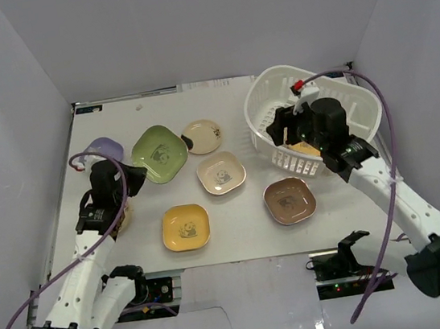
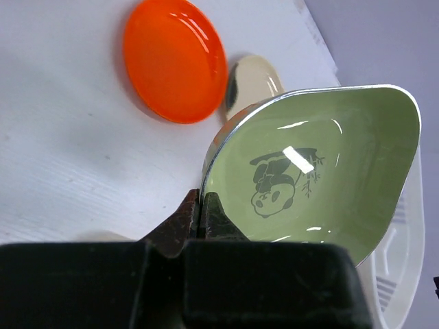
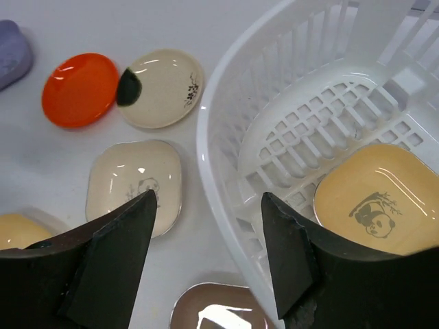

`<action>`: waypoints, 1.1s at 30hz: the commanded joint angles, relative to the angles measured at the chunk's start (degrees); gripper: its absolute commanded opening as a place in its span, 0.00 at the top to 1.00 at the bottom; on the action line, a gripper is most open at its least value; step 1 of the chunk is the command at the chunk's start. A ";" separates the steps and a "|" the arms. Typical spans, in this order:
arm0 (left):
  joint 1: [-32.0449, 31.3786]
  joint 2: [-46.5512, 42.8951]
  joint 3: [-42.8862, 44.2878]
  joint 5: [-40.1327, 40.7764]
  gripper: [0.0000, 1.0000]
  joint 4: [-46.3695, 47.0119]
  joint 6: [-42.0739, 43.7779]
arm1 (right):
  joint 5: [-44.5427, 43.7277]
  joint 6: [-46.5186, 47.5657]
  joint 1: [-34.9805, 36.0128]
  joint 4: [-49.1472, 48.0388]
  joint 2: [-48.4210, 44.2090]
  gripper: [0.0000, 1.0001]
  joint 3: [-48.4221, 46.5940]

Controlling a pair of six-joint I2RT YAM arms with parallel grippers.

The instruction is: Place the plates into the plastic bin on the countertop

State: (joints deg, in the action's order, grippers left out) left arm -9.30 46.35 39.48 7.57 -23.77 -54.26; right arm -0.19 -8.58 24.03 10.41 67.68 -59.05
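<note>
One tan panda plate (image 3: 374, 205) lies inside the white plastic bin (image 3: 226, 89), and the right claw (image 3: 208, 205) hangs over the bin's rim with its jaws apart, gripping nothing. Well left of the bin, the left claw (image 2: 204, 212) is clamped on the edge of a tilted green panda plate (image 2: 322, 171). Closer to the bin, a cream square plate (image 1: 220, 172), a yellow plate (image 1: 186, 226) and a brown plate (image 1: 289, 201) rest on the desk (image 1: 246, 238).
</note>
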 commanded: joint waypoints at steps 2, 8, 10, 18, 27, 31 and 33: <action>-5.89 4.43 9.35 -7.31 1.00 3.90 0.38 | 0.54 -4.43 0.05 -4.53 -10.96 0.36 6.92; -18.46 16.11 16.76 -2.75 1.00 5.40 0.91 | 17.19 -3.81 0.14 1.19 -11.60 0.11 0.69; -22.77 18.85 19.04 -0.82 1.00 5.75 1.52 | 20.74 -6.26 0.31 -2.48 -12.04 0.06 -0.01; -32.61 27.21 23.97 3.15 1.00 5.49 3.46 | 17.51 -3.90 3.48 2.15 -6.25 0.17 -3.89; -34.29 25.55 23.01 4.91 1.00 6.19 4.95 | 10.30 -2.06 4.97 6.02 -1.68 0.40 -3.71; -34.29 24.50 22.65 5.00 1.00 6.28 6.53 | 10.38 -3.11 5.15 6.11 -0.97 0.78 -4.50; -34.29 23.44 21.78 5.34 0.86 6.72 7.06 | 9.68 -4.51 5.15 5.06 -0.97 0.92 -5.02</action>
State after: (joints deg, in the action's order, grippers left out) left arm -43.31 73.47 60.99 11.75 -19.00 -48.77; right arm 11.20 -11.73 29.02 16.99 66.94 -61.47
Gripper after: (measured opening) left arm 0.112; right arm 0.135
